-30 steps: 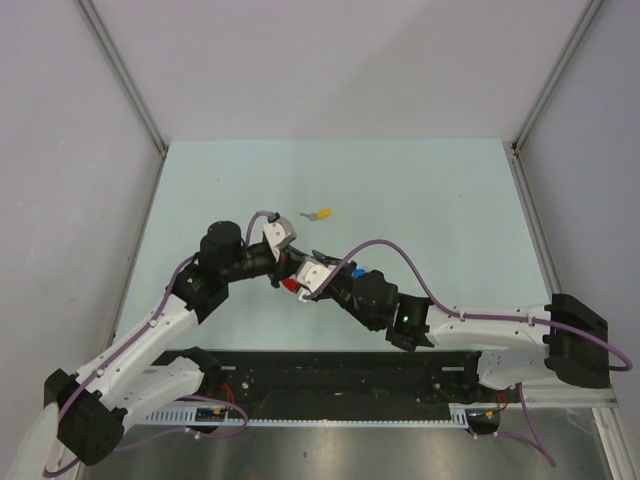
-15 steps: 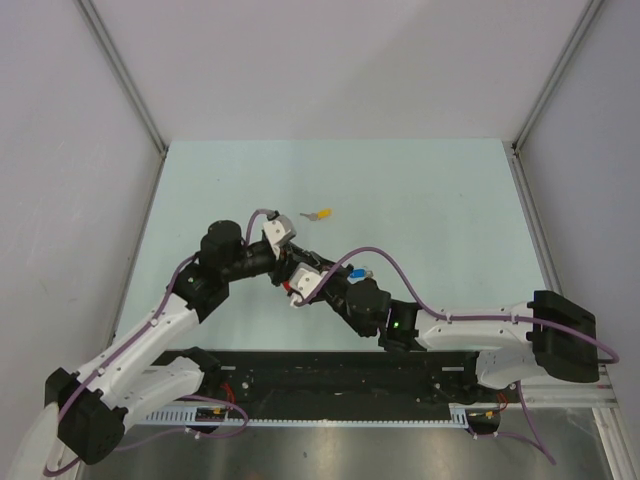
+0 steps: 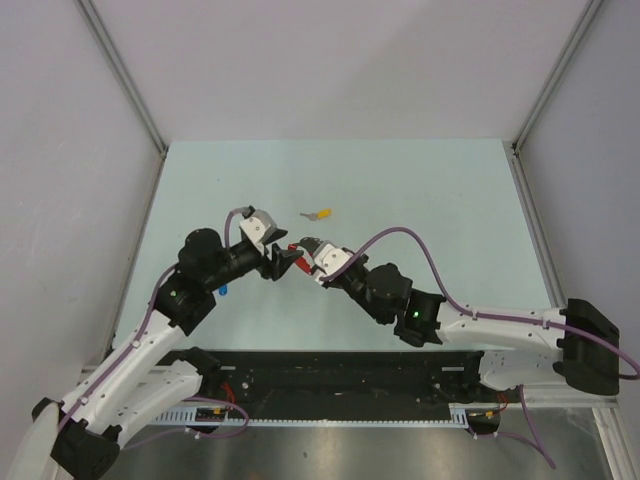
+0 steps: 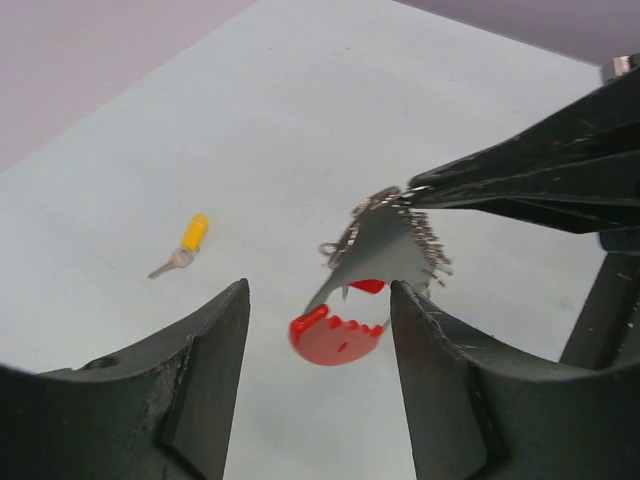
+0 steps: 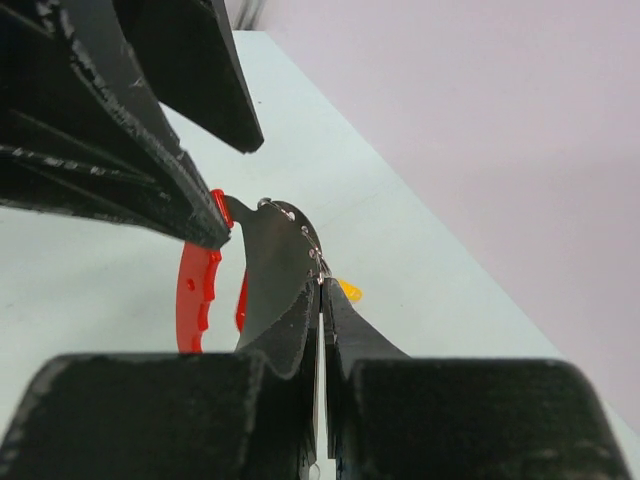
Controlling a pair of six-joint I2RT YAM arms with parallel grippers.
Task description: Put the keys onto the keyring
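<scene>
The keyring [image 4: 392, 232], a bunch of silvery chain with a flat grey piece and a curved red tag [image 4: 335, 340], hangs above the table. My right gripper [image 3: 306, 250] is shut on its chain [image 5: 305, 238], fingertips pinched together [image 5: 322, 285]. My left gripper [image 3: 279, 263] stands open just left of it. In the left wrist view the red tag hangs between and beyond the left gripper's [image 4: 320, 295] fingers, touching neither. A yellow-capped key [image 3: 320, 214] lies on the table beyond both grippers; it also shows as the yellow-capped key [image 4: 186, 243]. A blue-capped key [image 3: 222, 290] lies beside the left arm.
The pale green table [image 3: 430, 190] is bounded by grey walls on the left, right and far sides. A black rail with cables [image 3: 330, 375] runs along the near edge between the arm bases. A purple cable [image 3: 400, 235] arcs over the right arm.
The left gripper has opened and drawn back to the left, off the keyring. The right gripper has shut on the chain and moved towards the far side with it.
</scene>
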